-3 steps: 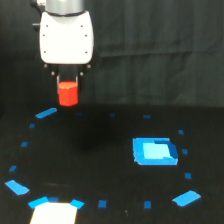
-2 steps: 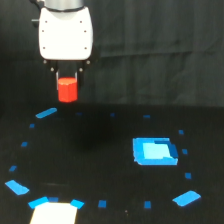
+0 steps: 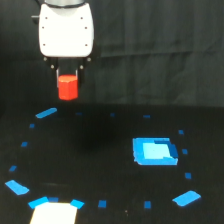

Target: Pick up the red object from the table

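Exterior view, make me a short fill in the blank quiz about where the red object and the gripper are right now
1. The red object is held ____ the table.
2. The gripper is shut on the ____ object.
3. The big blue patch lies toward the exterior view's ____.

Missing words: above; red; right

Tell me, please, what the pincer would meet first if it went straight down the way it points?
Probably bare black table, near the blue tape strip. The pincer holds the red object aloft; depth is unclear.
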